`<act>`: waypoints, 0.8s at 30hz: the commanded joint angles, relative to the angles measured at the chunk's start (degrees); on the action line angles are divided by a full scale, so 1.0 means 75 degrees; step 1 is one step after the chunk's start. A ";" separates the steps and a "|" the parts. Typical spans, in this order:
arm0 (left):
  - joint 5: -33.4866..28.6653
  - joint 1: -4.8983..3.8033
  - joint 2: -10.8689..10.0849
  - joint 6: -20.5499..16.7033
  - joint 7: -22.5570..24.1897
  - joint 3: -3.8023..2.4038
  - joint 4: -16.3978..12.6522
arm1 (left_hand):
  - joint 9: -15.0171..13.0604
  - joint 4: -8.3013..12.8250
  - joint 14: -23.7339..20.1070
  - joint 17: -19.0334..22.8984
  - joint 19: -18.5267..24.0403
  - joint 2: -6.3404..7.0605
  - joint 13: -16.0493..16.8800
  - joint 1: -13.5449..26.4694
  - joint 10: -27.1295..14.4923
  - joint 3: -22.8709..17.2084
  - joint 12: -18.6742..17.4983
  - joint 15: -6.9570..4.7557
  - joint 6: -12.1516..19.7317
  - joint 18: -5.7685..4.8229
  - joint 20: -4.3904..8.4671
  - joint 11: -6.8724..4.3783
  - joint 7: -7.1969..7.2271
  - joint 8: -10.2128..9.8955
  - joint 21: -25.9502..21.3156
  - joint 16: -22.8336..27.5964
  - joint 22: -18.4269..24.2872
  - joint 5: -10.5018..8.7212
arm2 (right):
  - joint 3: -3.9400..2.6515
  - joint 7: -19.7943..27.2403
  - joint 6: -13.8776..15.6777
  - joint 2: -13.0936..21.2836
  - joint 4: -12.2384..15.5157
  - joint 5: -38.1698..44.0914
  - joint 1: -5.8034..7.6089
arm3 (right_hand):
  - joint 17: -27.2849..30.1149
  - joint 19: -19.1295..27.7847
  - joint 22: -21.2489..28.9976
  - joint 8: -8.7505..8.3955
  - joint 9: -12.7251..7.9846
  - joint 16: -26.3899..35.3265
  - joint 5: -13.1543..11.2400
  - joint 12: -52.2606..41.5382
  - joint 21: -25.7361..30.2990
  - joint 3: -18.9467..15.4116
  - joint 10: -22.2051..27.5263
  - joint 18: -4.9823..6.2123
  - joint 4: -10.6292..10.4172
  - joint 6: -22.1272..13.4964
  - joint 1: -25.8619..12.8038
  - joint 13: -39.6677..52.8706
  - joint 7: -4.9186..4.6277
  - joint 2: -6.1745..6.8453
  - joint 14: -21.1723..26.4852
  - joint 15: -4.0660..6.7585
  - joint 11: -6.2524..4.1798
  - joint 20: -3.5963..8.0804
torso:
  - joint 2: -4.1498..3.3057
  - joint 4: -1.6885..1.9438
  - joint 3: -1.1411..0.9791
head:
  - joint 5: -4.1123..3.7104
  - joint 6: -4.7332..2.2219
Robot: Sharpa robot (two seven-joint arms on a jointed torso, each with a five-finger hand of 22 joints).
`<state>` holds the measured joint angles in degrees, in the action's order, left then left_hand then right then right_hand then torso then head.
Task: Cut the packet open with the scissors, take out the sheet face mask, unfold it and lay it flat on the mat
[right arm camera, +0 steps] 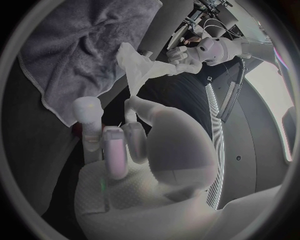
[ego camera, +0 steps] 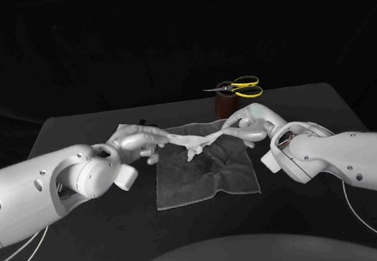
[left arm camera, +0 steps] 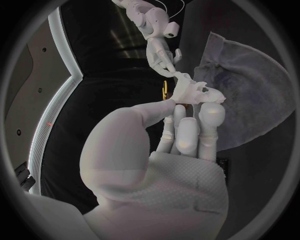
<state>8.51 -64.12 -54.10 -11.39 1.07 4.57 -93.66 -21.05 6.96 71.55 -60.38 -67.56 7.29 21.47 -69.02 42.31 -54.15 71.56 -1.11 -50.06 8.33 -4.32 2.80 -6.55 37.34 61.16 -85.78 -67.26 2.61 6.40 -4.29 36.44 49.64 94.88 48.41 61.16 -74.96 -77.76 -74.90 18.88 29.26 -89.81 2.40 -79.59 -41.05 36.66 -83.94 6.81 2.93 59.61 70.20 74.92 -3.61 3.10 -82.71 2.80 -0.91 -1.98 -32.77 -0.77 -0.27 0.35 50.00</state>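
The sheet face mask [ego camera: 193, 140] hangs bunched between both hands, over the grey mat's [ego camera: 204, 181] 12 o'clock edge. The left hand [ego camera: 135, 143] pinches one end and the right hand [ego camera: 251, 126] the other. Pulled too hard, the thin sheet may tear (its middle looks twisted). A slipped pinch would drop it crumpled, partly onto the bench [ego camera: 68, 129].

**A:** So we're looking down from the head onto the black table [ego camera: 77, 128], a fair way back?

**B:** Yep. Our two wrist cams sit at the wrists, facing forward, way closer in. All three of our views share the sheet mask [ego camera: 190, 144] over the grey mat [ego camera: 204, 180].
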 commanded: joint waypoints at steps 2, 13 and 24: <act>-0.0498 -0.0400 0.0023 -0.0292 0.0373 -0.0014 0.0054 | -0.0823 0.0010 0.0047 -0.0023 -0.0050 -0.0071 0.0010 0.0025 -0.0016 -0.0047 0.0037 0.0015 -0.0058 -0.0039 -0.0001 -0.0047 -0.0006 0.0037 0.0030 -0.0035 -0.0017 0.0022 | -0.0010 0.0032 -0.0380 0.0016 0.0041 -0.0531 0.0245 | -0.2006 -0.0030 -0.0682 0.0647 0.1320 -0.0026 0.0051 0.0018 0.0020 0.0046 -0.0490 0.0087 0.0015 0.0068 -0.0038 0.1187 0.0097 -0.0063 -0.0972 0.0223 -0.0064 0.0015 | 0.0085 -0.0006 -0.0018 | 0.0014 0.0000; -0.0473 -0.1265 0.0444 -0.0643 0.0092 -0.0013 0.0604 | -0.0844 0.0012 0.0106 -0.0110 -0.0099 -0.0076 0.0014 0.0039 -0.0004 -0.0056 0.0043 0.0025 -0.0062 -0.0057 -0.0005 -0.0030 -0.0004 0.0038 0.0095 -0.0050 -0.0068 0.0022 | -0.0061 -0.0020 -0.0458 -0.0060 0.0044 -0.0766 0.0864 | -0.2006 -0.0033 -0.0685 0.0654 0.1334 -0.0026 0.0051 0.0009 0.0000 0.0055 -0.0492 0.0084 0.0016 0.0061 -0.0048 0.1193 0.0097 -0.0063 -0.0972 0.0223 -0.0064 0.0015 | 0.0235 0.0019 -0.0029 | -0.0049 0.0000; -0.0248 -0.1709 0.0912 -0.0827 -0.0501 0.0363 0.1272 | -0.0916 0.0023 0.0223 -0.0264 -0.0205 -0.0086 0.0024 0.0077 0.0046 -0.0101 0.0057 0.0031 -0.0094 -0.0090 -0.0015 -0.0033 -0.0001 0.0041 0.0233 -0.0080 -0.0175 0.0021 | 0.0019 -0.0211 -0.0442 -0.0396 -0.0598 -0.0808 0.1441 | -0.2006 -0.0058 -0.0707 0.0671 0.1363 -0.0026 0.0051 0.0001 -0.0114 0.0070 -0.0495 0.0067 0.0015 0.0054 -0.0068 0.1199 0.0100 -0.0059 -0.0972 0.0223 -0.0066 0.0016 | 0.0352 0.0019 -0.0016 | -0.0056 0.0000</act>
<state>5.82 -76.80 -47.45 -16.52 -0.50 7.11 -84.59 -21.05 7.20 72.81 -62.09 -68.71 6.95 21.59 -68.58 42.35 -54.72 71.85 -0.90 -50.34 8.32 -4.41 2.79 -6.70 37.46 62.68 -86.14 -68.38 2.61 6.55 -5.07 33.53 46.85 90.87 43.01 71.73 -74.91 -77.75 -74.94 18.88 29.25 -89.65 2.65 -79.58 -41.59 36.83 -83.93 6.57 3.11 59.31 69.88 74.90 -3.31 2.80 -82.72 2.81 -0.91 -1.98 -30.60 -0.65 -0.44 -0.09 50.00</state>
